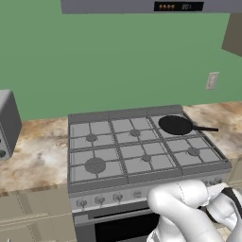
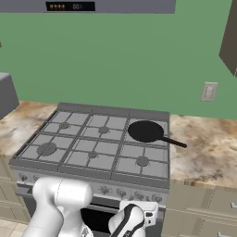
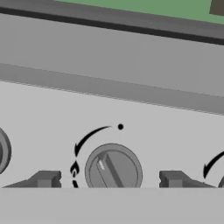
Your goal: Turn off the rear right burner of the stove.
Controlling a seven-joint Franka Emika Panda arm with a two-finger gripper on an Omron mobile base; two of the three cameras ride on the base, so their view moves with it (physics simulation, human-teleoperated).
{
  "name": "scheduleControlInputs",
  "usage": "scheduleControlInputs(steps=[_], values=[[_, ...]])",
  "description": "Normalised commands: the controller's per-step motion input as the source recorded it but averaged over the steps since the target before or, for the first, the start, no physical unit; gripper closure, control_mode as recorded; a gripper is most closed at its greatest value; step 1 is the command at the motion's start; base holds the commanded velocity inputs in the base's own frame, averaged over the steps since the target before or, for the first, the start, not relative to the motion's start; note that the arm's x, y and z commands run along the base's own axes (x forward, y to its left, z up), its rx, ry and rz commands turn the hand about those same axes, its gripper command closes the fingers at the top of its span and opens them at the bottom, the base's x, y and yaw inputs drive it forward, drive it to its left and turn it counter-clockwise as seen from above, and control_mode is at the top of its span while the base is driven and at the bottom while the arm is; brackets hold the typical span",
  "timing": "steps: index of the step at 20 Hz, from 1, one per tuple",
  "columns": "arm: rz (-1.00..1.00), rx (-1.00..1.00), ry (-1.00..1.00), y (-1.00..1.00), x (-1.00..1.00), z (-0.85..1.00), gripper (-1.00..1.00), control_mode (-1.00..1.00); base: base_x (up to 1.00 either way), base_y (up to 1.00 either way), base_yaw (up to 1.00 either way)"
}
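Claw (image 3: pixel 109 179) right up at the front panel of the wide grey steel stove (image 1: pixel 142 146), fingers spread either side of a round grey knob (image 3: pixel 113 168), not touching. The rear right burner sits well above and behind, hidden under a black frying pan (image 2: pixel 146 131).

Hand view, close on the stove (image 3: pixel 109 57) front panel. Round grey knob (image 3: pixel 113 169) sits centred between the two dark fingertips (image 3: pixel 43 178), apart from both. Knob bar tilted, white mark pointing upper-left. Curved black arrow, dot and flame icon around it. Gripper (image 3: pixel 109 179) spread wide.
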Motion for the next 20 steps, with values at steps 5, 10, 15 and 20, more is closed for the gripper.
scheduleControlInputs(steps=[5, 10, 15, 20], values=[[0.00, -0.04, -0.03, 0.00, 0.00, 0.00, 1.00, -1.00, 0.00, 0.00, 0.00], [0.00, -0.02, -0.05, 0.00, 0.00, 0.07, 1.00, -1.00, 0.00, 0.00, 0.00], [0.00, 0.02, -0.03, 0.00, 0.00, 0.31, 1.00, -1.00, 0.00, 0.00, 0.00], [0.00, 0.13, -0.04, 0.00, 0.00, 0.24, 1.00, -1.00, 0.00, 0.00, 0.00]])
